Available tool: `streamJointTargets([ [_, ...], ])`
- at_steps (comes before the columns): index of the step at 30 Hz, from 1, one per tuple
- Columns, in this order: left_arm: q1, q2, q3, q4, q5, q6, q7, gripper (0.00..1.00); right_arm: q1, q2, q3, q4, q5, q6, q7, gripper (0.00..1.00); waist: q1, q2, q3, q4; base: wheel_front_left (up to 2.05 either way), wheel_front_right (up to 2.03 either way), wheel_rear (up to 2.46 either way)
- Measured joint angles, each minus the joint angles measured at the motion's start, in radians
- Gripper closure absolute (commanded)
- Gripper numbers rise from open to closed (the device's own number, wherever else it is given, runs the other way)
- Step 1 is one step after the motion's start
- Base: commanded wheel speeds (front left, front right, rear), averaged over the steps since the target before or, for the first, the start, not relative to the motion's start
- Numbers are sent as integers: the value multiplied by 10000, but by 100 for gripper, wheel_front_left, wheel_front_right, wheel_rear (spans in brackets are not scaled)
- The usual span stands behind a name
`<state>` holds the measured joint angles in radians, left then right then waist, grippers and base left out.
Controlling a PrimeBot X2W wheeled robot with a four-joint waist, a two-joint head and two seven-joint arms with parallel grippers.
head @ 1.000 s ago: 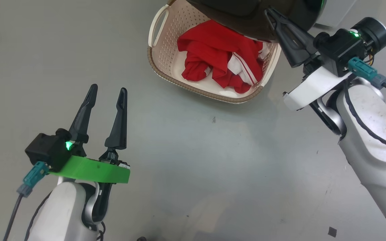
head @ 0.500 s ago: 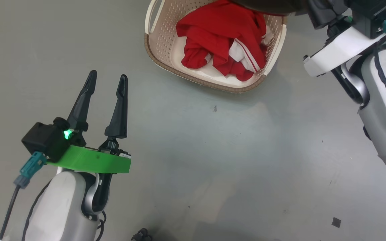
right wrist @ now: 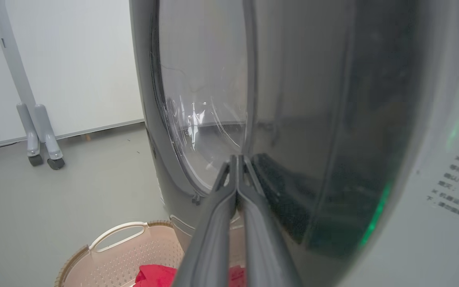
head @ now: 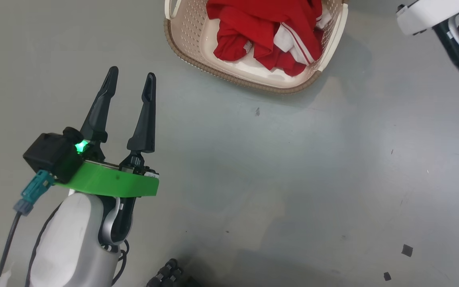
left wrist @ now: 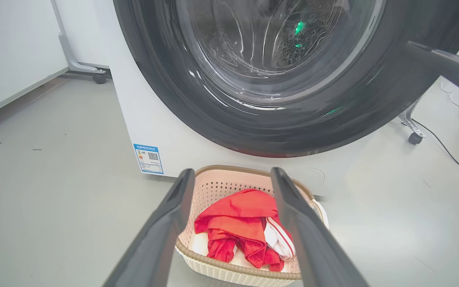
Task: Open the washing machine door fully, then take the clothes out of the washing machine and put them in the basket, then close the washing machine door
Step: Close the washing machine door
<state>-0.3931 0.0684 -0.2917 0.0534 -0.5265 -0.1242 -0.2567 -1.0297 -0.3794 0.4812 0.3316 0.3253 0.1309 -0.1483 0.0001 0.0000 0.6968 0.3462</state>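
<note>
Two tools: left tool (head: 131, 73) spread wide, empty; right tool (right wrist: 237, 159) pinched together, tips at the washing machine door (right wrist: 293, 119). Red clothes (head: 261, 32) lie in the basket (head: 233, 77) beneath it.

Test lab; washing machine (left wrist: 142, 119), bare grey floor (head: 293, 179), castored white partitions (right wrist: 74, 59).

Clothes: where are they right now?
In the head view the clothes lie inside the basket at top centre, on the floor in front of the washing machine.
</note>
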Motion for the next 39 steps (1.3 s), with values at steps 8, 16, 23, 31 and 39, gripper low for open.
streamJointTargets([
  [8, -92, -59, -33, 12, -6, 0, 0, 0, -996, -134, -274, 453, 0, 4, 36, 100, 0, 0, 439, 60, 0, 0, 0],
  [16, -327, -140, -167, 23, -98, 0, 0, 0, -1866, -362, -445, 926, -8, 2, 117, 100, 0, 0, 741, 127, 0, 0, 0],
  [23, -570, -150, -182, 61, -100, 0, 0, 0, -2445, -360, -596, 1239, -29, 0, 79, 100, 0, 0, 957, 153, 0, 0, 0],
  [31, -639, -153, -251, 138, -100, 0, 0, 0, -2588, -288, -683, 1505, -29, -2, -178, 100, 0, 0, 998, 162, 0, 0, 0],
  [39, -755, -159, -174, 364, -100, 0, 0, 0, -2545, -167, -604, 2146, -33, 0, -602, 100, 0, 0, 767, 109, 0, 0, 0],
])
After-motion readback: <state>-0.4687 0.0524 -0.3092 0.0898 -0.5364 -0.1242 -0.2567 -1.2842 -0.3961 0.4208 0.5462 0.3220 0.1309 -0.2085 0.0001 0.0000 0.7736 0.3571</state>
